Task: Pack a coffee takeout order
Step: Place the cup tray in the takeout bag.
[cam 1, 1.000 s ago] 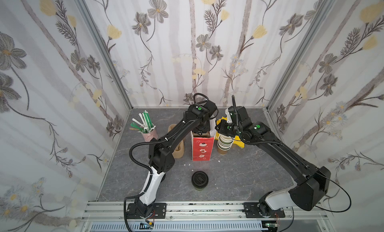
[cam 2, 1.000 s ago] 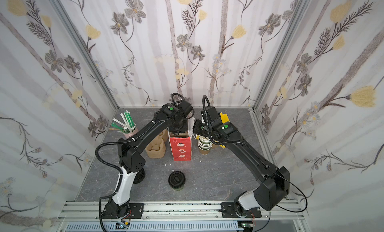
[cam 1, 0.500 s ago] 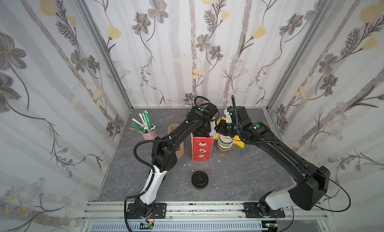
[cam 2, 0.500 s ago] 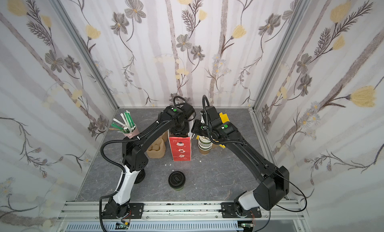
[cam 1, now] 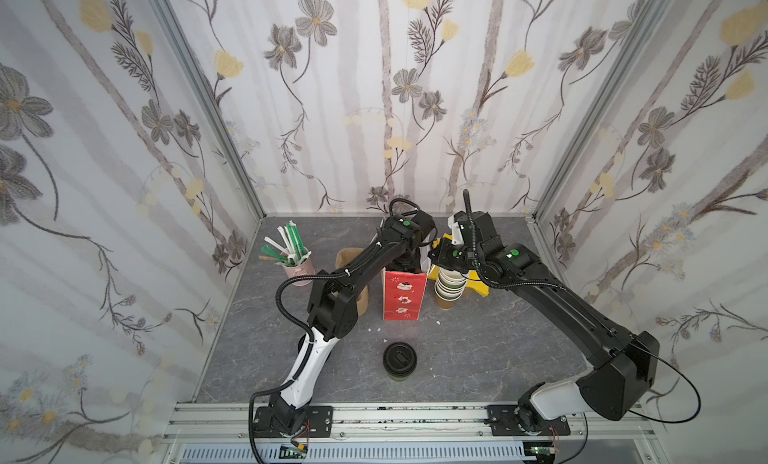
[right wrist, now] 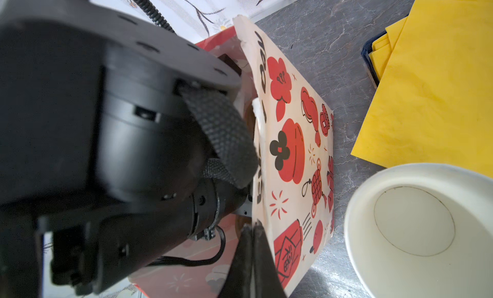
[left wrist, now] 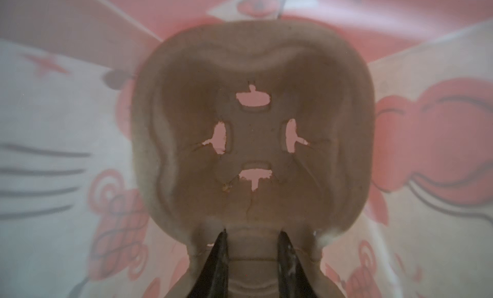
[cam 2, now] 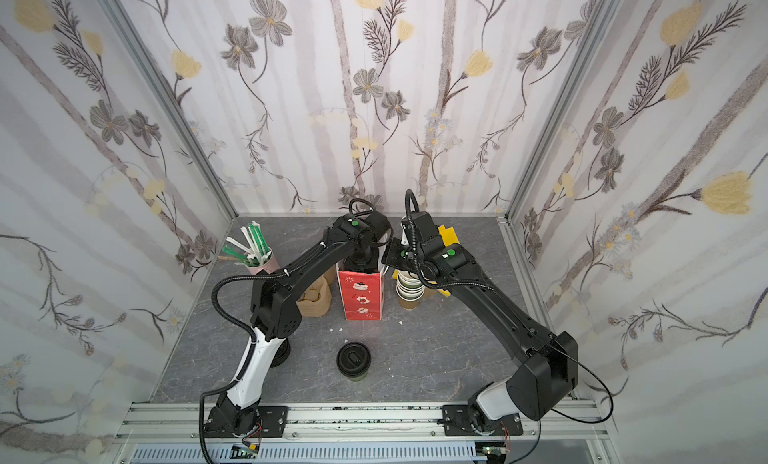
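The red white-lined bag (cam 1: 404, 293) (cam 2: 360, 296) stands upright and open mid-table. My left gripper (left wrist: 252, 234) reaches down inside it, shut on the middle ridge of the tan pulp carrier (left wrist: 253, 70), which fills the bag's bottom. My right gripper (right wrist: 252, 226) is shut on the bag's rim (right wrist: 290, 139), on the side next to the stacked paper cups. The black-lidded cup (cam 1: 399, 359) (cam 2: 353, 359) stands alone in front of the bag. Yellow napkins (cam 2: 448, 235) (right wrist: 432, 83) lie behind the right arm. Green straws (cam 1: 291, 250) stand in a pink cup at the back left.
A stack of open paper cups (cam 1: 451, 285) (right wrist: 416, 224) stands right beside the bag. More tan carriers (cam 2: 316, 302) are stacked to the bag's left, under the left arm. Wallpapered walls close in three sides.
My right gripper's jaws have closed on the bag's rim. The left arm has shifted slightly over the bag, still reaching inside it.
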Robot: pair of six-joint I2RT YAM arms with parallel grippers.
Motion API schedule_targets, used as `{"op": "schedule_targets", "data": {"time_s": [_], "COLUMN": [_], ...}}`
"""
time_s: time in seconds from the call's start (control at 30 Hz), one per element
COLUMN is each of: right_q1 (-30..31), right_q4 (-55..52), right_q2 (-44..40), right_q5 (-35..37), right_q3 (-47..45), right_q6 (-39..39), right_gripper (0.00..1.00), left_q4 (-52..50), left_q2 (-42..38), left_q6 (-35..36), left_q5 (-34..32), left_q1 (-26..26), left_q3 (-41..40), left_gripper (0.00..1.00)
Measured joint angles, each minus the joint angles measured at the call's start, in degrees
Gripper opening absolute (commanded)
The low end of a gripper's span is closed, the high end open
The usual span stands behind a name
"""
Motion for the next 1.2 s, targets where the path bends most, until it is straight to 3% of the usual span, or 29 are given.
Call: {"op": "schedule_targets", "data": {"time_s": [0.47, 0.73, 0.97, 1.2], "right_q1": [0.00, 0.00, 0.00, 0.00], "right_q4": [-0.02, -0.20, -0.20, -0.13], "right_q2": [0.46, 0.70, 0.83, 1.09], "right_q5": [0.00, 0.02, 0.02, 0.02], "right_q3": [0.00, 0.00, 0.00, 0.00], "right_q6": [0.00, 0.00, 0.00, 0.00], "right_gripper": [0.00, 0.00, 0.00, 0.00], "left_q4": [1.92, 4.15, 5.16, 5.11], "left_q2": [1.05, 1.05, 1.05, 0.28], "left_q6": [1.09, 1.14, 1.31, 1.38], "left_q5": [1.81, 2.03, 2.05, 1.97], "left_q1": [0.48, 0.63, 0.76, 1.14], "left_q3": [-2.78, -5.79, -6.51, -6.60], "left_gripper": [0.21, 0.28, 0.35, 0.54]}}
